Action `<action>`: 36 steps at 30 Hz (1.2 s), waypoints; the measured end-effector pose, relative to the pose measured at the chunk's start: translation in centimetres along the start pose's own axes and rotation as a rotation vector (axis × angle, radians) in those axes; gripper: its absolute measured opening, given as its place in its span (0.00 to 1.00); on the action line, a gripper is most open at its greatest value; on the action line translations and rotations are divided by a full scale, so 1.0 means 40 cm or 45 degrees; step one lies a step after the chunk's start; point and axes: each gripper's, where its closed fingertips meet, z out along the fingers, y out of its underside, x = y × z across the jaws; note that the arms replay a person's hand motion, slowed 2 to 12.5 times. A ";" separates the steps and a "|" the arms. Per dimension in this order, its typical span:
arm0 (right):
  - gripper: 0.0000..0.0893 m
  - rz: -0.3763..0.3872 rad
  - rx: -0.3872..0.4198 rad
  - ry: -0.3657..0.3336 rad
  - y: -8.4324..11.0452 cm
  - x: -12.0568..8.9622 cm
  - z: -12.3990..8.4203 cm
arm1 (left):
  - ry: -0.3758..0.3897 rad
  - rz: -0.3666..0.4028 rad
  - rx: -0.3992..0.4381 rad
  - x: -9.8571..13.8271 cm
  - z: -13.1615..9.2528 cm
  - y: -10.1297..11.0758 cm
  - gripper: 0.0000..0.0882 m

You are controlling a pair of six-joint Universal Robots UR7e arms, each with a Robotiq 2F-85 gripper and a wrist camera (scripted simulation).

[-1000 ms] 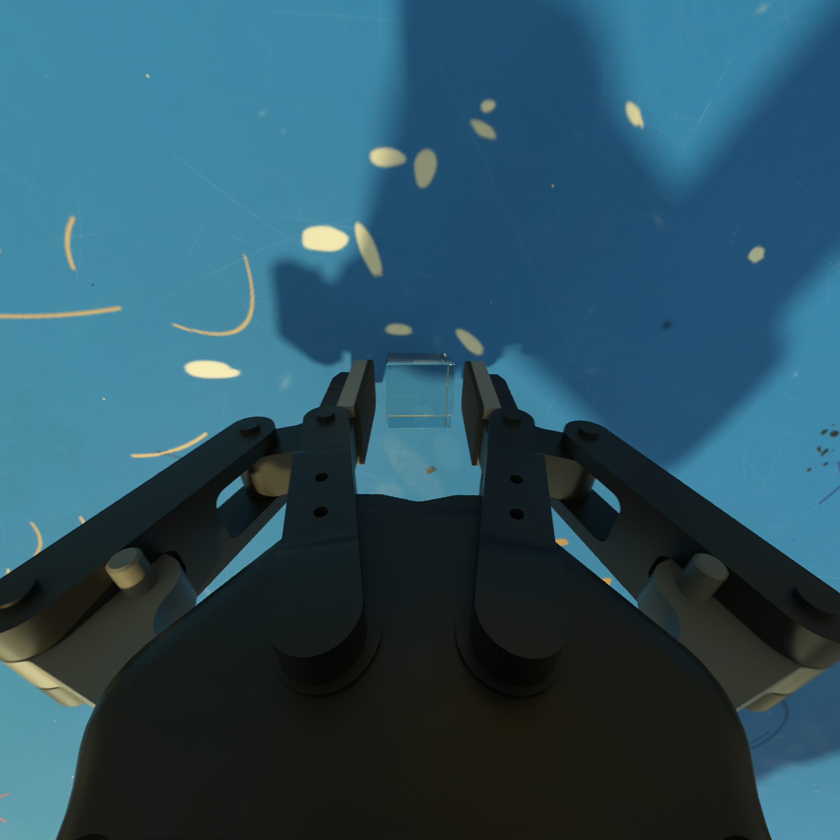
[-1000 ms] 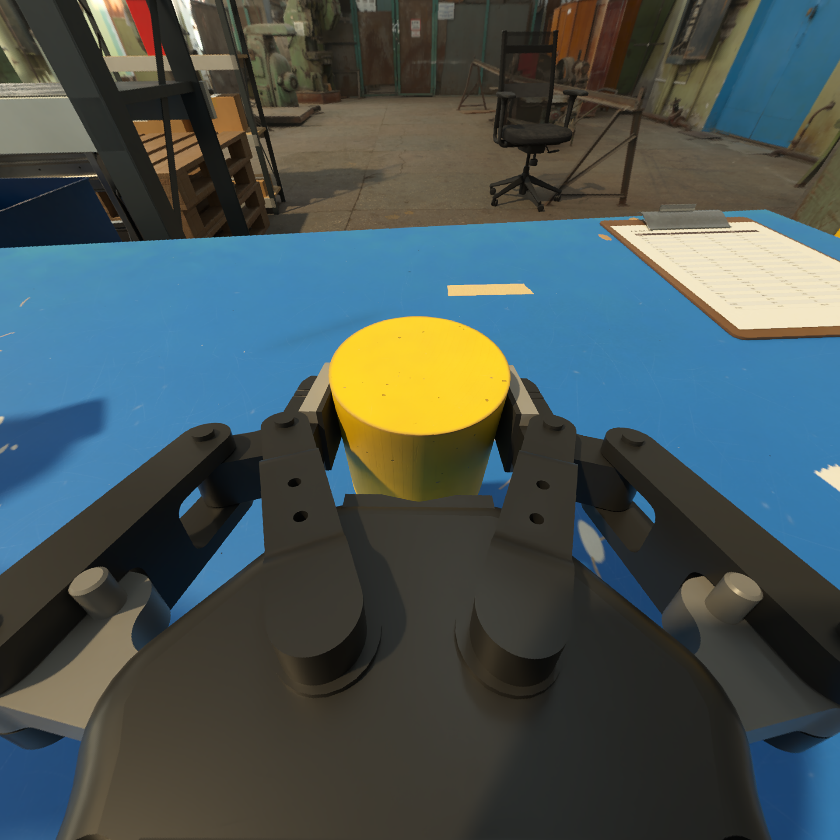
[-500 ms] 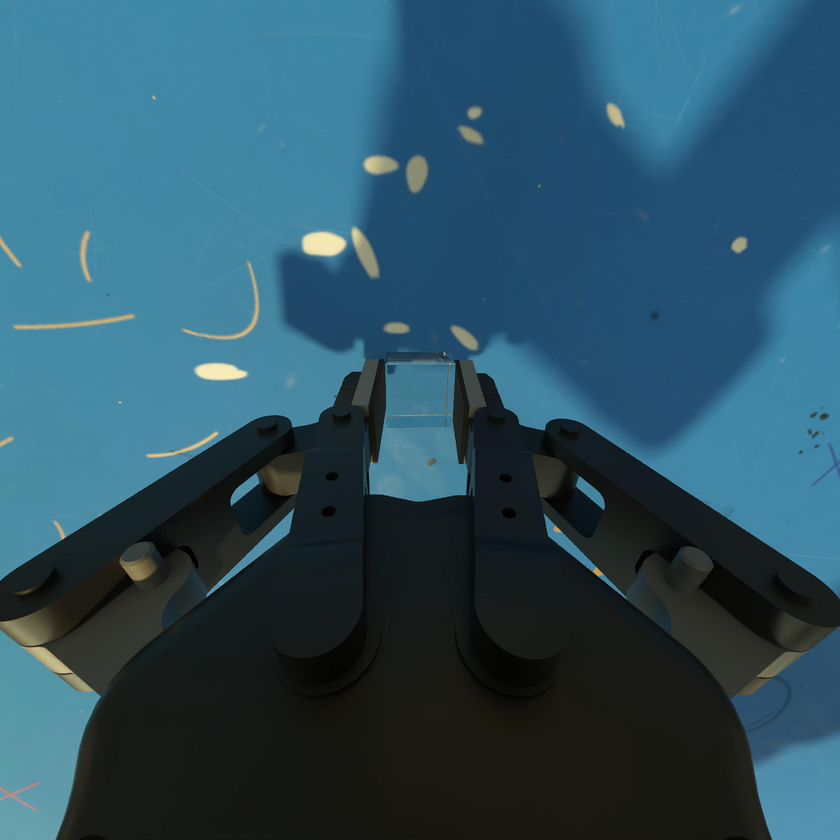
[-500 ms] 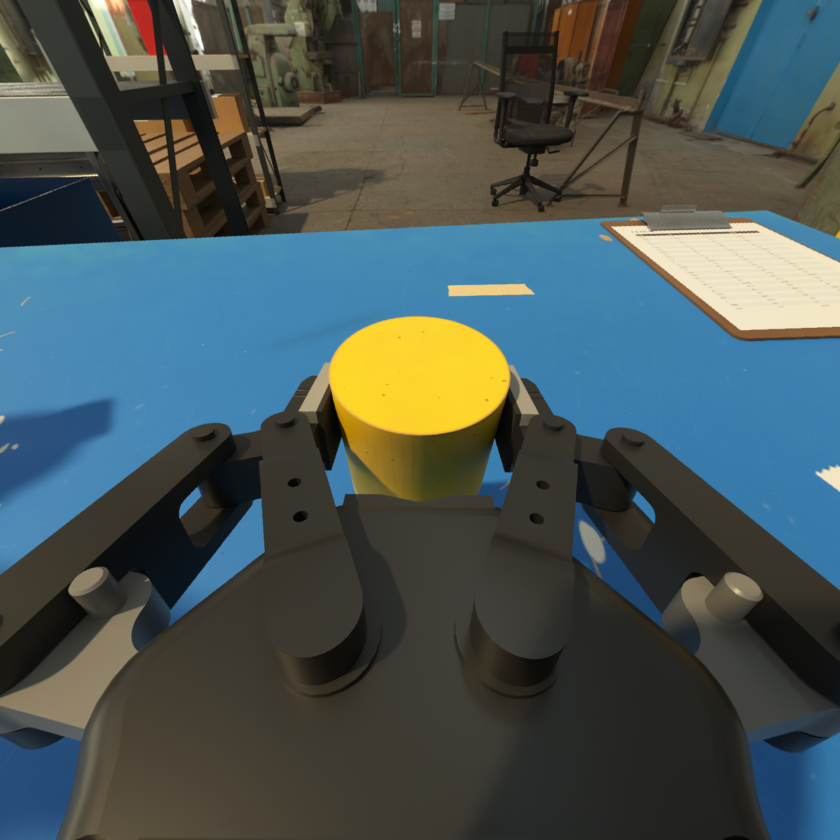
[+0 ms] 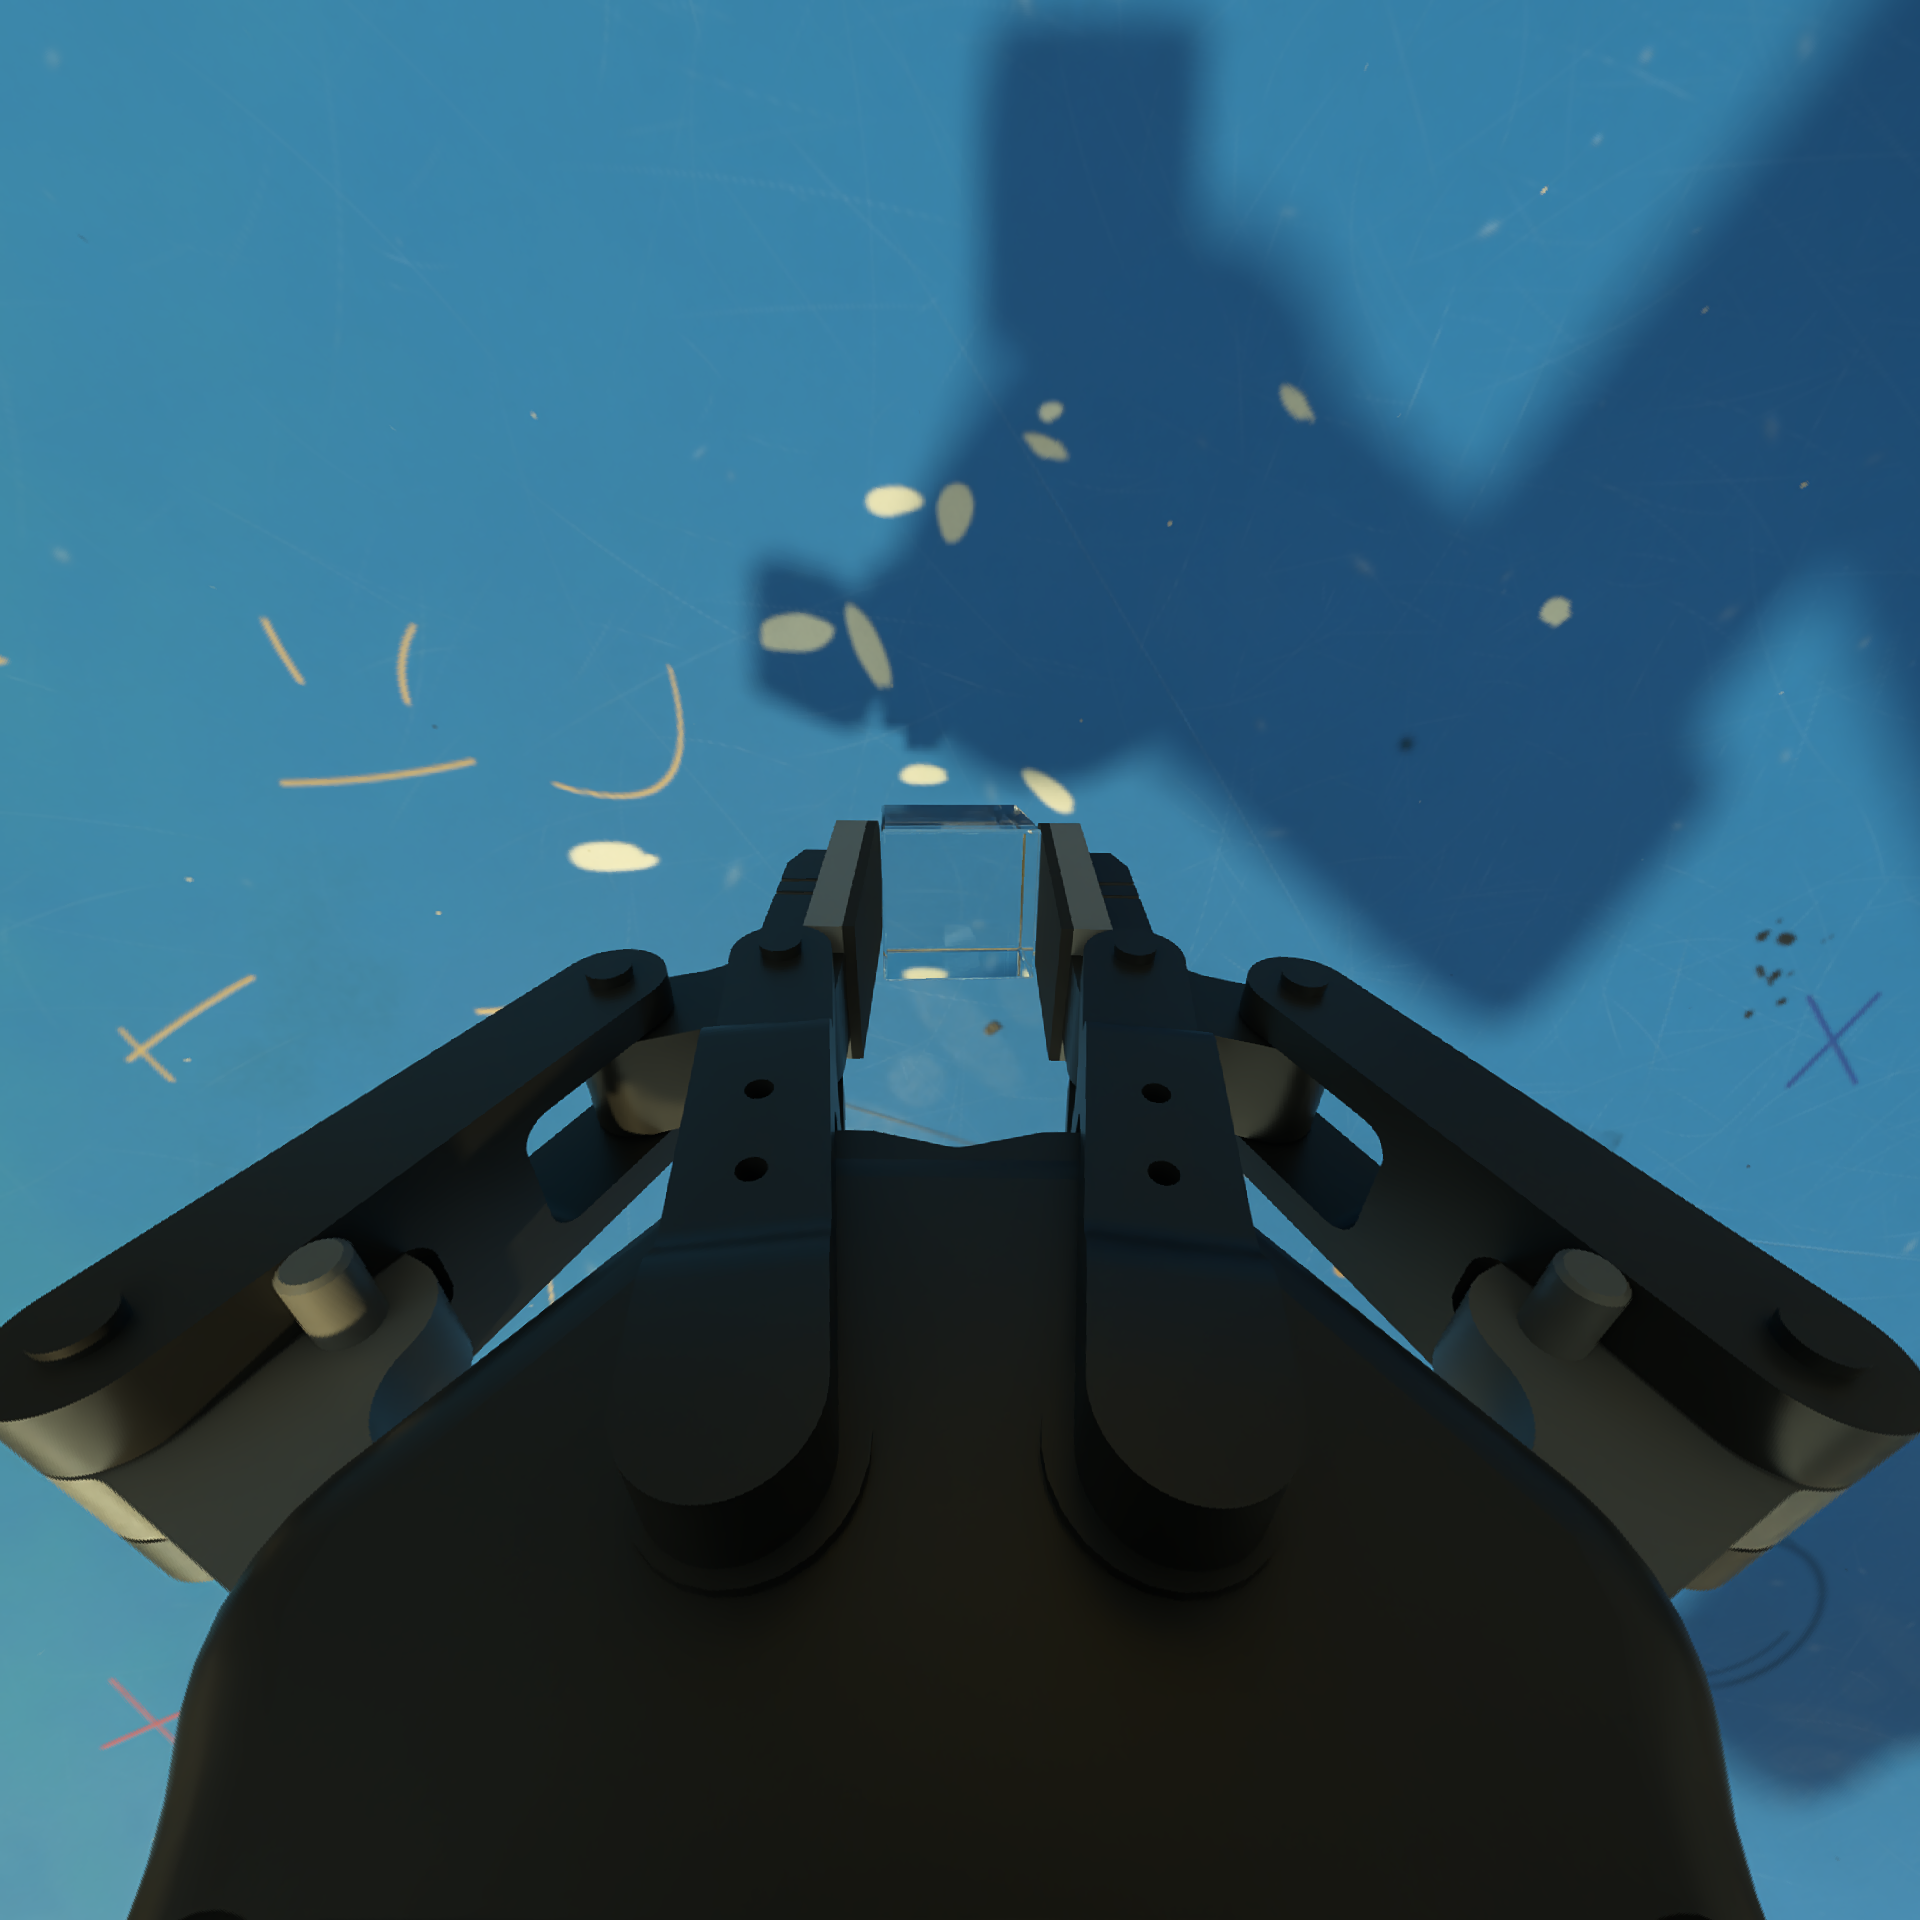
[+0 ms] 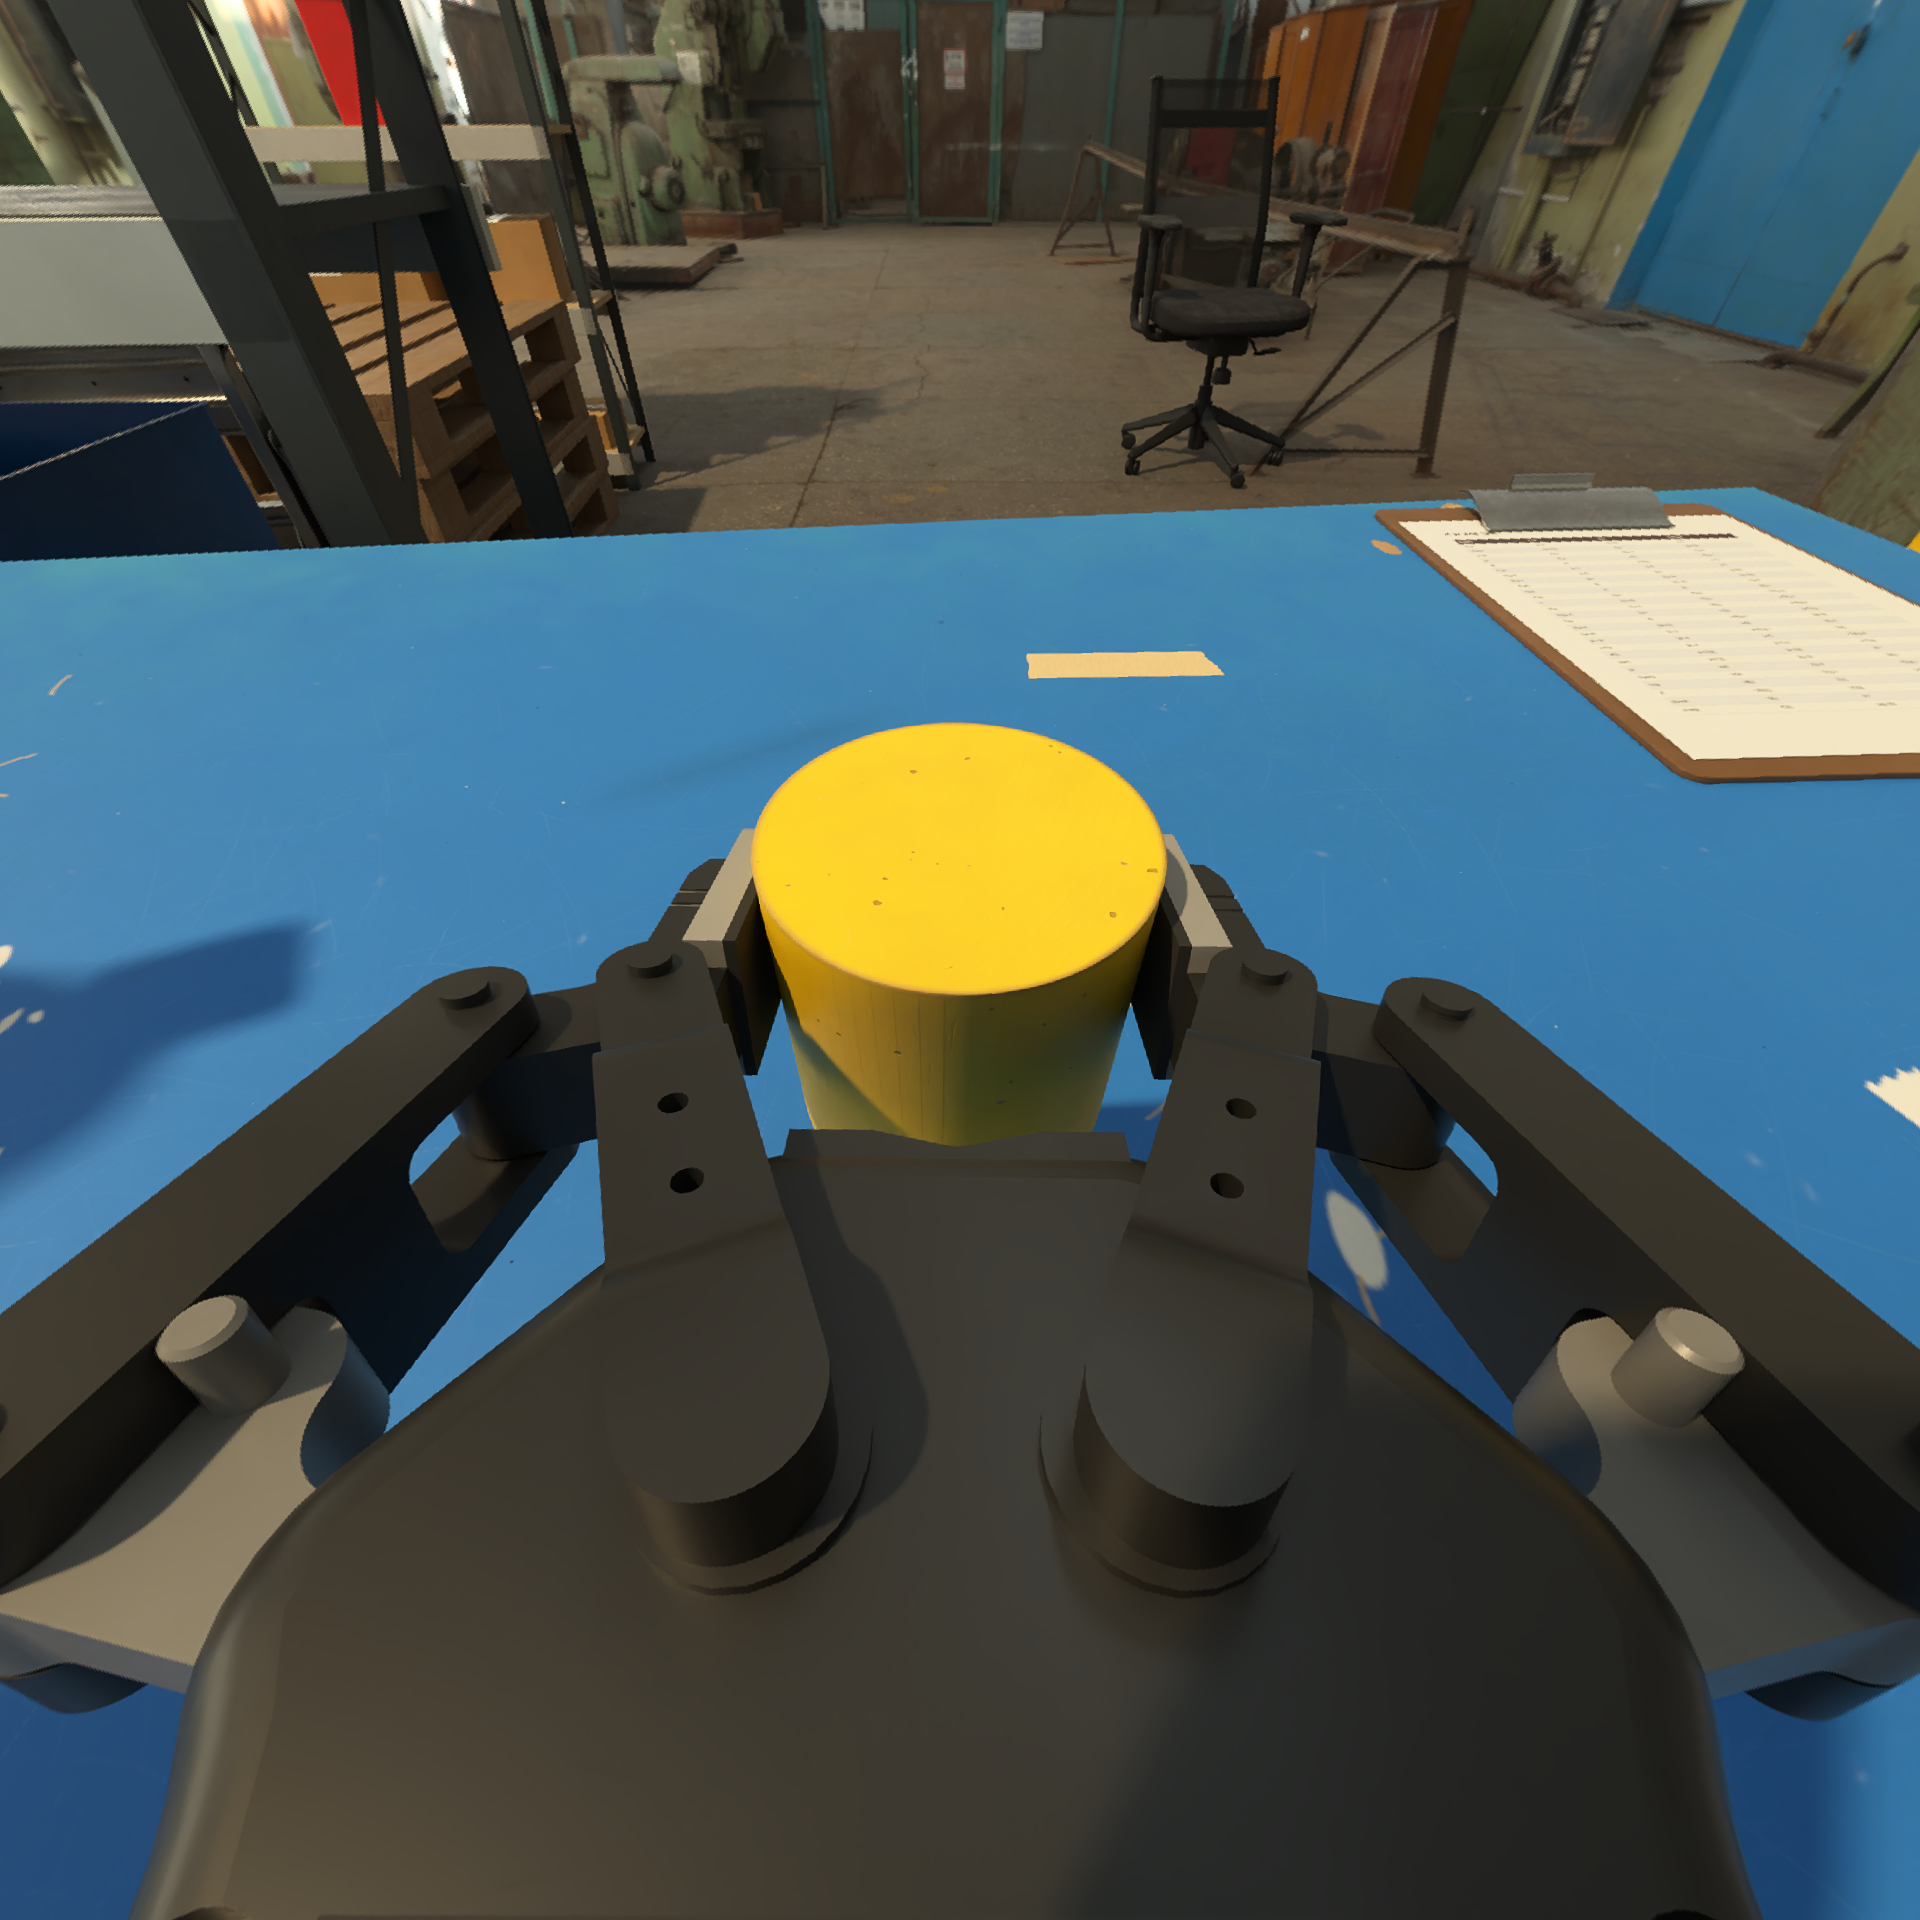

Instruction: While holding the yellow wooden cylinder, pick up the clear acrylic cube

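In the left wrist view my left gripper is shut on the clear acrylic cube; both pads press its side faces. The cube is held above the blue table, and the gripper's shadow lies well beyond it. In the right wrist view my right gripper is shut on the yellow wooden cylinder, which stands upright between the pads with its flat top towards the camera, above the blue table.
A clipboard with a sheet of paper lies at the table's far right. A strip of tan tape lies beyond the cylinder. Pale paint spots and scratches mark the tabletop. Past the table's far edge stand an office chair and pallets.
My left gripper closed onto the clear cube and has risen with it; the table marks have shrunk and its shadow has drifted away. The right gripper and cylinder have not moved.
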 end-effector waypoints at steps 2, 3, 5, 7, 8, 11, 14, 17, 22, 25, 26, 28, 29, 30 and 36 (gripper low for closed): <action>0.62 -0.002 0.000 0.000 0.000 0.000 0.000 | -0.014 0.008 0.020 0.001 -0.017 -0.008 0.30; 0.62 -0.003 0.000 0.000 0.000 -0.001 0.000 | -0.021 0.012 0.030 0.002 -0.026 -0.013 0.30; 0.62 -0.005 0.001 0.000 0.000 -0.001 0.000 | -0.035 0.022 0.053 0.004 -0.044 -0.023 0.30; 0.62 -0.007 0.001 0.000 0.000 -0.001 0.000 | -0.049 0.034 0.076 0.008 -0.063 -0.034 0.30; 0.62 -0.007 0.001 0.001 0.000 -0.002 0.000 | -0.054 0.040 0.088 0.010 -0.072 -0.040 0.30; 0.62 -0.008 0.001 0.001 0.000 -0.002 0.000 | -0.070 0.062 0.126 0.020 -0.101 -0.060 0.30; 0.62 -0.009 0.002 0.001 0.000 -0.002 0.000 | -0.083 0.087 0.168 0.033 -0.130 -0.084 0.30; 0.62 -0.010 0.003 0.001 0.000 -0.002 0.000 | -0.087 0.115 0.212 0.052 -0.157 -0.112 0.30; 0.62 -0.012 0.004 0.001 0.000 -0.002 0.001 | -0.079 0.171 0.282 0.092 -0.196 -0.166 0.30; 0.62 -0.013 0.004 0.000 0.000 -0.002 0.001 | -0.072 0.209 0.317 0.120 -0.213 -0.201 0.30; 0.62 -0.013 0.004 0.000 0.000 -0.002 0.001 | -0.069 0.223 0.328 0.130 -0.217 -0.213 0.30; 0.62 -0.012 0.004 -0.001 0.000 -0.002 0.000 | -0.064 0.251 0.344 0.150 -0.224 -0.237 0.30; 0.62 -0.012 0.004 -0.002 0.000 -0.002 0.000 | -0.062 0.266 0.350 0.160 -0.226 -0.249 0.30; 0.62 -0.012 0.004 -0.003 0.000 -0.002 0.000 | -0.059 0.281 0.355 0.171 -0.228 -0.261 0.30; 0.62 -0.014 0.005 -0.006 0.001 -0.002 -0.002 | -0.053 0.376 0.355 0.233 -0.224 -0.332 0.30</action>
